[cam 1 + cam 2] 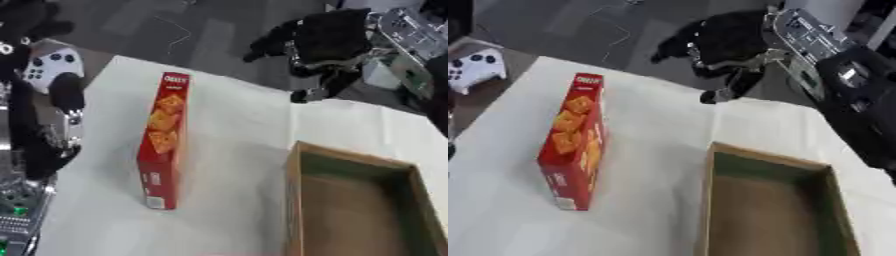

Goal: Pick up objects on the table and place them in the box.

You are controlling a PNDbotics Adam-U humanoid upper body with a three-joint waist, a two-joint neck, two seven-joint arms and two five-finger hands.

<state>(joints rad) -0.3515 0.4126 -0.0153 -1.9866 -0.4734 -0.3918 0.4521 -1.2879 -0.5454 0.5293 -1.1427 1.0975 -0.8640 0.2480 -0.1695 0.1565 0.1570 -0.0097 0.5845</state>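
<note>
A red cracker box stands on its long edge on the white table, left of the middle. At the lower right sits an open cardboard box with nothing visible inside. My right hand hangs above the table's far edge, beyond both boxes, fingers spread and relaxed, holding nothing. My left arm and hand show as a dark shape along the left edge, beside the table and left of the cracker box, touching nothing I can make out.
A white game controller lies past the table's far left corner. Dark floor lies beyond the far edge. Metal parts of my right arm fill the upper right. White table surface stretches between the cracker box and the cardboard box.
</note>
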